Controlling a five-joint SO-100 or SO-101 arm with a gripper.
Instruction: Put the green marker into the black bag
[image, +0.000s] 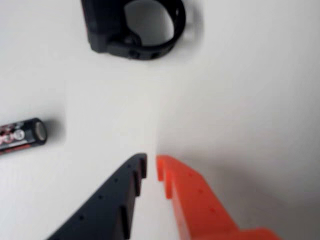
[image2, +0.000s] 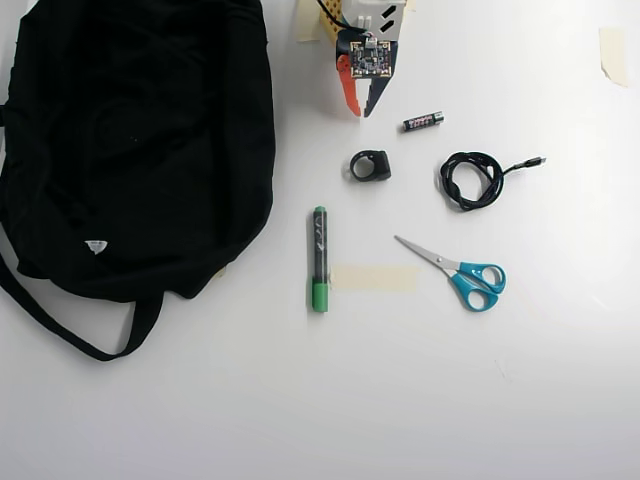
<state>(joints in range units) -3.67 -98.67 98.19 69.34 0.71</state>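
Overhead view: the claw at twelve o'clock hangs empty, its orange and black fingers nearly closed. A black ring-shaped clip lies just below, a battery at its three o'clock. The green marker lies mid-table, just right of the black bag.

Hand has 2 fingers: one black, one orange, both w/ stepped notches on inner edges & small round holes along the sides. Overhead view: small circuit board w/ black chip sits on the white & yellow arm body, black cables above.
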